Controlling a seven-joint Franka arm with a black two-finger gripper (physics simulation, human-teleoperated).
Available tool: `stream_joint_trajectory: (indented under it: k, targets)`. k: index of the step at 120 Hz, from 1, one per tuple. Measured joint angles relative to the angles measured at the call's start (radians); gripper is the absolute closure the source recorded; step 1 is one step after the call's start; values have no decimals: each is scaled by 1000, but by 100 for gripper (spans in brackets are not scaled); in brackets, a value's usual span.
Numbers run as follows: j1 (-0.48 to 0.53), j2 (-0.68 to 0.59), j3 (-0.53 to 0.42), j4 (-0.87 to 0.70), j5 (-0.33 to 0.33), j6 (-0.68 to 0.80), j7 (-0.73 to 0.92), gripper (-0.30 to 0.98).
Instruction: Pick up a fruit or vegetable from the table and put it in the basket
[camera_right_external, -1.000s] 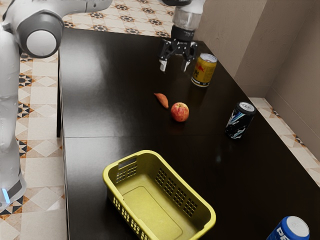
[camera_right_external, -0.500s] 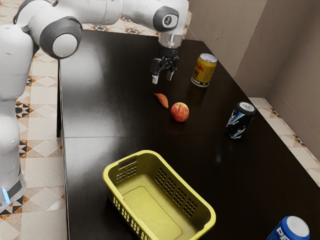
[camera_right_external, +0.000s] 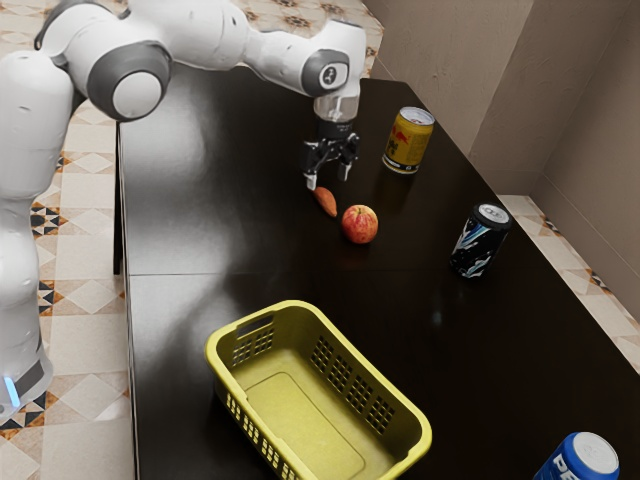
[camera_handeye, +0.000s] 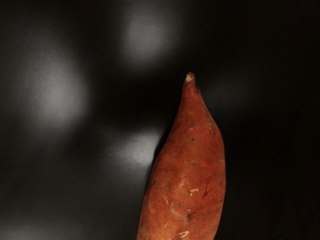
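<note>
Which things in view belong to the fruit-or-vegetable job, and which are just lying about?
Part of the job:
gripper, open above the sweet potato
sweet potato, the likely pick
apple, also fits the wording but seems not the target
basket, the destination

Just lying about:
yellow can
black can
blue can

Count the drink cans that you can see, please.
3: a yellow can near the gripper, a black can toward the exterior view's right, a blue can partly cut off at its lower edge. The arm may hide others.
</note>
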Motion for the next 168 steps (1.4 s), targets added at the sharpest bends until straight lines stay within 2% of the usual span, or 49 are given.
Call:
stream_joint_trajectory:
  k: [83,108,141,168]
  targets:
    - [-1,30,0,-58,-65,88,143,1]
    - [-2,28,0,-59,-70,93,170,25]
    - [-1,16,1,-80,-73,100,193,33]
    - [-3,11,1,-87,-72,106,206,51]
